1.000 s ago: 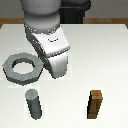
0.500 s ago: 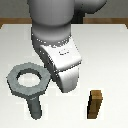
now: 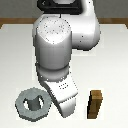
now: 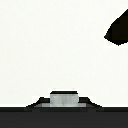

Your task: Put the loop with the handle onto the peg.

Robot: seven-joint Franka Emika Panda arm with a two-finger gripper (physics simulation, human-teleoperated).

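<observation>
Loop with the handle (image 3: 33,103) lies low in the exterior view, at about 8 o'clock from the middle of the picture. It is a flat grey ring with many short sides. Inside its hole a darker grey upright shape shows, and I think that is the peg (image 3: 33,104), but I cannot tell for sure, and I cannot tell if the ring is all the way down on the counter (image 3: 15,55).

The big white arm (image 3: 57,47) fills the middle and bends down just beside the ring, on the ring's 3 o'clock side. The tool itself is hidden under the arm, so I cannot tell if its two fingers are apart, together, or pinching the ring's short handle. The handle is hidden too.

In the wrist view a small grey block (image 4: 64,98) sits at the edge of a dark band, and a black shape (image 4: 118,30) pokes in from a corner. I cannot tell what they are.

Here is what could go wrong. If the tool is pinching the handle and lifts or slides away, it could drag the ring back off the peg. If the ring sits crooked on the peg top, letting go could make it tip and slide off. The arm is also near the brown wooden block (image 3: 94,104), at the ring's 3 o'clock, and a wide swing could knock it over.
</observation>
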